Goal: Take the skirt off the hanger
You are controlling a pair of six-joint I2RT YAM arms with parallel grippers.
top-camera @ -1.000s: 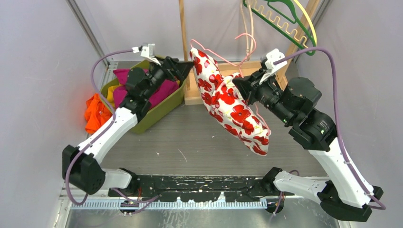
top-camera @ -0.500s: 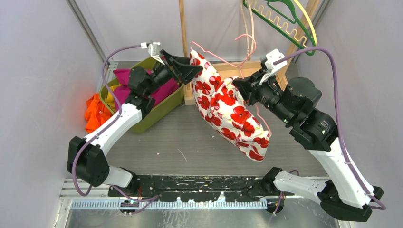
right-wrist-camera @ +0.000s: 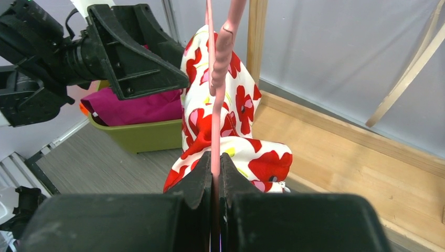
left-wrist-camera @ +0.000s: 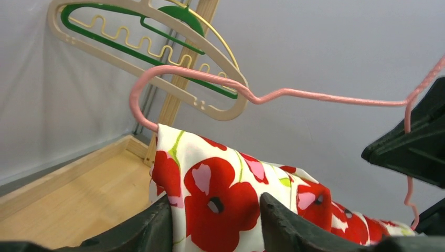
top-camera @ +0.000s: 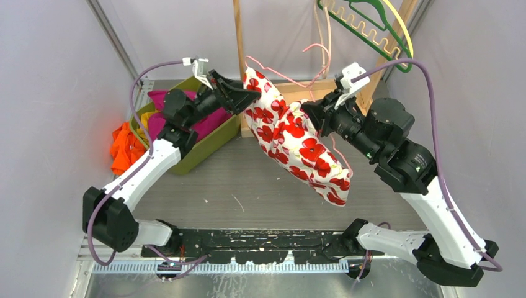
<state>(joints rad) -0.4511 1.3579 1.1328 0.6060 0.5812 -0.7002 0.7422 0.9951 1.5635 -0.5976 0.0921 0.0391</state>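
The task is in its early part: the skirt (top-camera: 298,143) is not yet off the hanger (right-wrist-camera: 216,121). The right claw (right-wrist-camera: 215,176) is closed narrow on the pink wire of the hanger and holds it in the air above the desk (top-camera: 248,180), with the hook end pointing away from the arm. The skirt hangs on this wire. Its upper corner is at the bend of the hanger, and the rest falls down toward the near side without touching the desk, as far as we can see.

The left claw (top-camera: 248,94) is at the upper corner of the skirt. In the left wrist view its two fingers (left-wrist-camera: 152,226) stand on both sides of the cloth, with the red flower print between them. The jaws are about half wide, and the cloth between them does not look pressed, so we judge that there is no firm grip yet.

What is done: the hanger is held well and the second arm is in place at the cloth. What is left, in our judgement, is nearly all the real work: to pinch the corner, to pull the skirt along and off the wire while the right claw keeps the hanger steady, and then to put the skirt down. The green bin (top-camera: 205,149) with other clothes is just beside the left arm, but we cannot tell if it is the place for the skirt.
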